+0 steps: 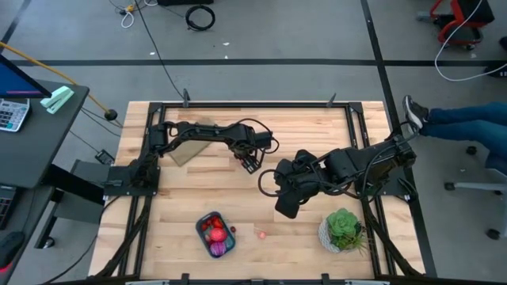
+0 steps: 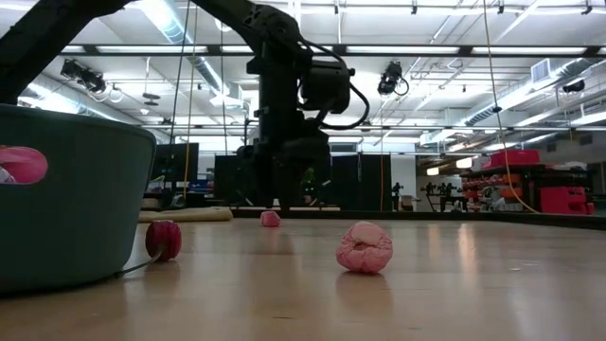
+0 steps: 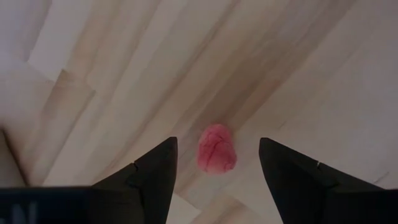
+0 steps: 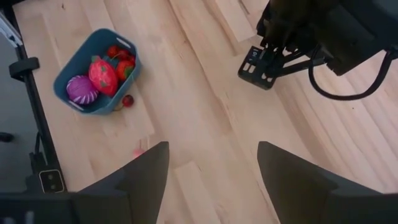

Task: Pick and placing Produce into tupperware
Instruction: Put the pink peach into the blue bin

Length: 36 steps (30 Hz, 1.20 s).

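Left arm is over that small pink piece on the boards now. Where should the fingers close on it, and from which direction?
Come straight down from above. The pink piece lies alone on the bare table, between the open fingers of the left gripper, with nothing beside it. It looks small, rounded and slightly longer than wide, so closing across its narrow middle, low near the wood, is probably the surest hold.
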Each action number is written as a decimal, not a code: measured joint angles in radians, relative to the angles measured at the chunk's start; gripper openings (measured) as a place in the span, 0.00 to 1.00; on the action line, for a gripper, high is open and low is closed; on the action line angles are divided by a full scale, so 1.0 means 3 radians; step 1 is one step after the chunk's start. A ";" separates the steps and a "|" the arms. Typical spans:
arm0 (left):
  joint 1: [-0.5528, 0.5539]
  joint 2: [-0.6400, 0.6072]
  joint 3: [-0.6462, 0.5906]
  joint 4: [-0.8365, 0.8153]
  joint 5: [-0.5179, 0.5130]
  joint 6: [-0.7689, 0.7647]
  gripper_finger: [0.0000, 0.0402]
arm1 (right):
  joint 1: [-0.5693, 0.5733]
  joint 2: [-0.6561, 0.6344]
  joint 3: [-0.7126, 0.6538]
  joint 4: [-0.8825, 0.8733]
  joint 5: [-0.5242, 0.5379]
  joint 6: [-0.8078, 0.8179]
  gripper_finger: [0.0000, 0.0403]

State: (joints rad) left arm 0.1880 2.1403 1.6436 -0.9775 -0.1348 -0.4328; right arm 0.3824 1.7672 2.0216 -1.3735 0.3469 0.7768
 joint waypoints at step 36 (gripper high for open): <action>0.0005 -0.0001 -0.0324 0.0374 0.0006 -0.0177 0.47 | -0.0003 0.0000 0.0000 0.0003 0.0003 0.0023 0.63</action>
State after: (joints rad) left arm 0.1894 2.1399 1.5463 -0.8654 -0.1329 -0.4858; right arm 0.3817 1.7672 2.0216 -1.3727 0.3477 0.7837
